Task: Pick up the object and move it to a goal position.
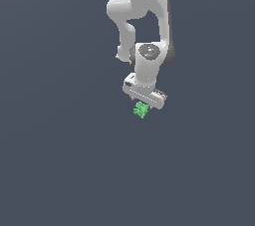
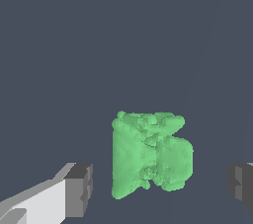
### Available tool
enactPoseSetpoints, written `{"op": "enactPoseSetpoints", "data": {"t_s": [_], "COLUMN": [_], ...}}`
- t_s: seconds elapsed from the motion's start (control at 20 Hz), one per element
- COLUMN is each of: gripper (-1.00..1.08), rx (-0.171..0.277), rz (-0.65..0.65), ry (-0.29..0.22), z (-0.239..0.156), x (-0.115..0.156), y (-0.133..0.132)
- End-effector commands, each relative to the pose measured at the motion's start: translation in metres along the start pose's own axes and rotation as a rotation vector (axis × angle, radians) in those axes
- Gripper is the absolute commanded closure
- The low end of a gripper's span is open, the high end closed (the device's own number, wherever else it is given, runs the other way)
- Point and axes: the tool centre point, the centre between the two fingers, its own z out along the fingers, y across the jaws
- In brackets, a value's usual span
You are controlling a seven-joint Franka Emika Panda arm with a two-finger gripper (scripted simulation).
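Green jagged lump (image 2: 150, 156) between the spread fingers (image 2: 79, 188), a clear gap on each side, nothing gripped.

The green object (image 1: 141, 110) is sitting as a tiny, bright, jagged lump against the plain dark grey ground. In the wrist view the object (image 2: 148, 155) is showing a flat, smooth face on one side and a crumpled, pitted, lobed mass on the other, its edges ragged.

The white Panda arm (image 1: 144, 16) reaches straight down, wrist tilted, its gripper (image 1: 143, 106) spread wide, fingers (image 2: 79, 188) apart on either side of the green lump (image 2: 148, 155).
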Motion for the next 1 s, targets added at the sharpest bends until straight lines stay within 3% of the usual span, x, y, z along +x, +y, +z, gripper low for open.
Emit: {"op": "enactPoseSetpoints", "data": {"t_s": [0.0, 0.95], "gripper": [-0.92, -0.92], "rx": [0.000, 0.000], "rz": [0.006, 0.006], "ry": [0.000, 0.000], "z": [0.001, 0.051], "x": [-0.001, -0.002], "y": [0.000, 0.000]}}
